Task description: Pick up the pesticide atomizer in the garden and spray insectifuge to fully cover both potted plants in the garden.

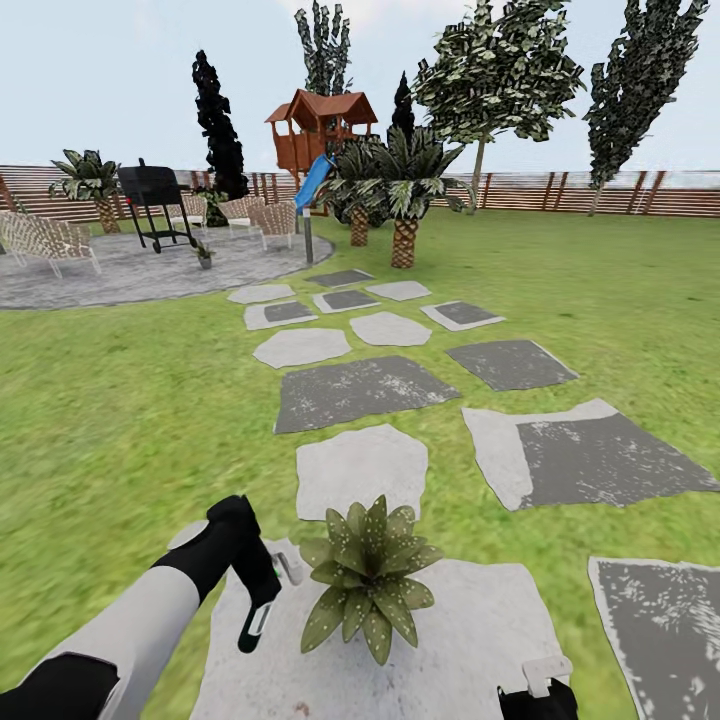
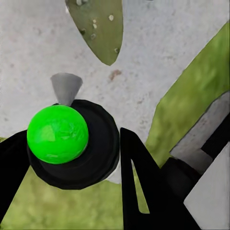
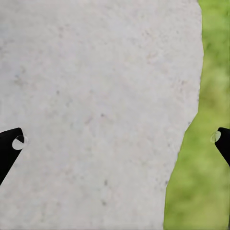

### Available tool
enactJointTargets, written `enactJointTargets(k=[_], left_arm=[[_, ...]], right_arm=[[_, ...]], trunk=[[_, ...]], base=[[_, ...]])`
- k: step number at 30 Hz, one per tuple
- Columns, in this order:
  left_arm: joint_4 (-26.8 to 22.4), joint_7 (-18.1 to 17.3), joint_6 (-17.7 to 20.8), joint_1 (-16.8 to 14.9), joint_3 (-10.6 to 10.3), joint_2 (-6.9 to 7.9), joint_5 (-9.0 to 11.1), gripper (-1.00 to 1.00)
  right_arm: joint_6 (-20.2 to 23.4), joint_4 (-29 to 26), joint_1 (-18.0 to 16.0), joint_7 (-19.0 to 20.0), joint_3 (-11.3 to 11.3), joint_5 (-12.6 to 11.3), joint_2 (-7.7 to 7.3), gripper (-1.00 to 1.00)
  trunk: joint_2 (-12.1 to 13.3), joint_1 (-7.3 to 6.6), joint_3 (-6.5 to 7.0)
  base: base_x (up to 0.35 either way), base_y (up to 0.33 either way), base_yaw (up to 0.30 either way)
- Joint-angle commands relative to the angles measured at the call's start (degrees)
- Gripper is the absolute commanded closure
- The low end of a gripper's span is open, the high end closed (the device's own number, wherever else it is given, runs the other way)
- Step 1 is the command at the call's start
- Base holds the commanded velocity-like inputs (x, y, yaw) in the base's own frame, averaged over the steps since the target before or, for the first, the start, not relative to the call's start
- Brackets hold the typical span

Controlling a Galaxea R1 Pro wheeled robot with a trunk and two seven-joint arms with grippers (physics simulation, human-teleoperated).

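On the far left of the head view, white lattice chairs (image 1: 50, 243) stand on the paved circle (image 1: 120, 275), with a black grill (image 1: 152, 200) behind them and a small potted plant (image 1: 205, 255) on the paving near the grill. Low on the left, the left arm reaches in over the grass, and its gripper (image 1: 258, 590) is pinching the atomizer (image 1: 268, 585). The bottle points down over the pale slab (image 1: 480, 640), its grey cone nozzle toward the plant. In the left wrist view the two black fingers (image 2: 143, 182) sit on either side of the dark round bottle (image 2: 91, 143), which carries a bright green ball-like mark (image 2: 57, 134); a grey cone (image 2: 66, 86) points out from it toward a leaf.

Just right of the atomizer, a low rosette plant (image 1: 368, 580) stands on the same slab, its green leaves dotted with whitish specks of insectifuge (image 1: 385, 590). The speckled leaf tip (image 2: 98, 28) also appears in the left wrist view.

Stepping stones (image 1: 355, 390) run up the middle of the lawn toward palms (image 1: 400, 190) and a red-roofed playhouse (image 1: 320, 130) with a blue slide, before a slatted fence (image 1: 600, 190).

At bottom right, the right gripper (image 1: 540, 690) shows at the frame edge. In the right wrist view its fingertips (image 3: 12, 146) are spread wide, hovering over slab (image 3: 96, 105) and grass.
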Motion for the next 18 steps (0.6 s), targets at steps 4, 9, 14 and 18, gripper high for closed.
enactJointTargets(k=[4,9,14,18], left_arm=[[-0.1,-0.2,0.6,0.0,-0.1,0.07,-0.6,1.0],[-0.1,0.7,1.4,0.0,0.2,0.07,-0.7,1.0],[-0.1,0.7,1.5,0.0,0.3,-0.01,-0.7,1.0],[0.2,2.1,1.6,0.0,0.3,-0.07,-0.7,1.0]], right_arm=[[-0.2,0.1,-0.1,-0.2,-0.4,0.4,0.07,-1.0],[-0.1,0.1,-0.1,-0.2,-0.4,0.3,0.17,-1.0],[-0.2,0.1,-0.1,-0.2,-0.4,0.3,0.17,-1.0],[-0.2,0.1,-0.1,-0.2,-0.4,0.3,0.17,-1.0]], trunk=[[0.0,-0.01,-0.05],[0.0,-0.01,0.03],[0.0,-0.01,0.2],[0.0,-0.01,0.21]], base=[[-0.002,0.003,0.0],[-0.035,0.29,-0.086],[0.003,0.305,-0.18],[0.227,0.259,-0.005]])
